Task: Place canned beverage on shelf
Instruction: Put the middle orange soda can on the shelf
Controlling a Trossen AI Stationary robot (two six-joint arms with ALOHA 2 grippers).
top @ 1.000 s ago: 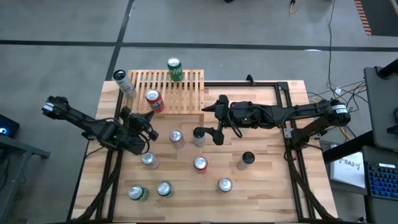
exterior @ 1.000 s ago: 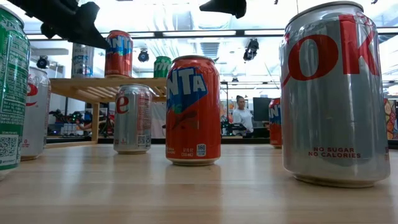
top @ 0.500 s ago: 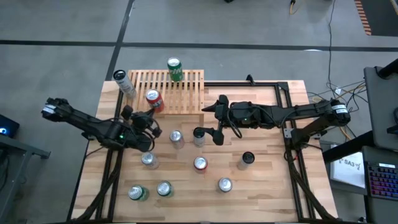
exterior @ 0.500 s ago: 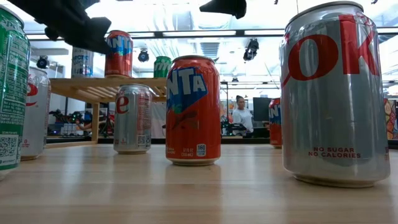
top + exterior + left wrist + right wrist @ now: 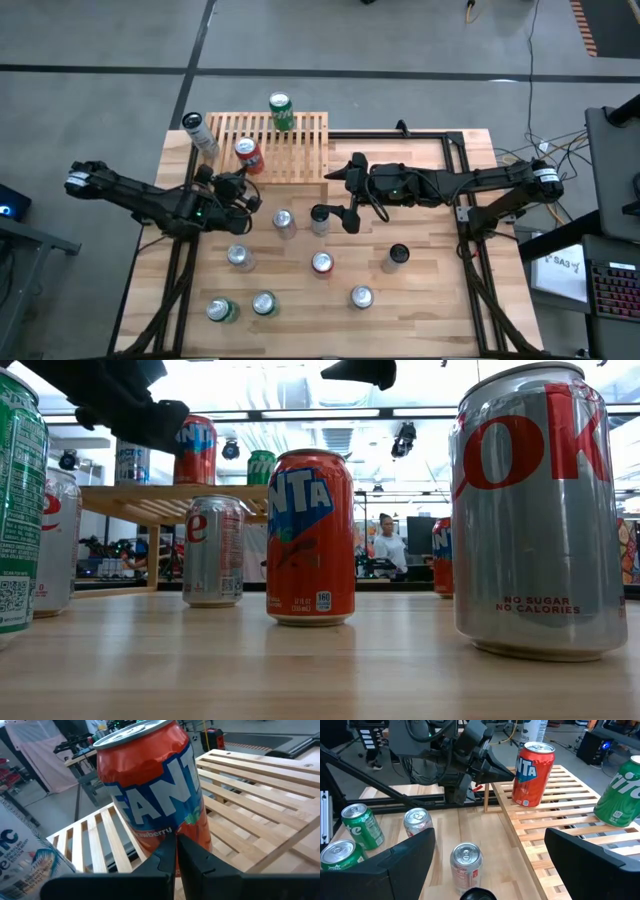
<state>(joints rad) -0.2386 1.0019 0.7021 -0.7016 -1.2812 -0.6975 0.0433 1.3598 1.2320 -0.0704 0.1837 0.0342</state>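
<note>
An orange Fanta can (image 5: 246, 153) stands upright on the slatted wooden shelf (image 5: 295, 150), at its near-left part. The left end effector (image 5: 243, 189), its fingers pressed together and holding nothing, points at the can's base from the near side. A green Sprite can (image 5: 280, 109) stands at the shelf's far edge. The right end effector (image 5: 335, 196) hovers spread wide and empty over the desk (image 5: 430, 250), right of the shelf's near edge.

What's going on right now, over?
Left pincer shut, against Fanta can standing on shelf. Right pincer open, mid-table, empty. Nothing in the way.
</note>
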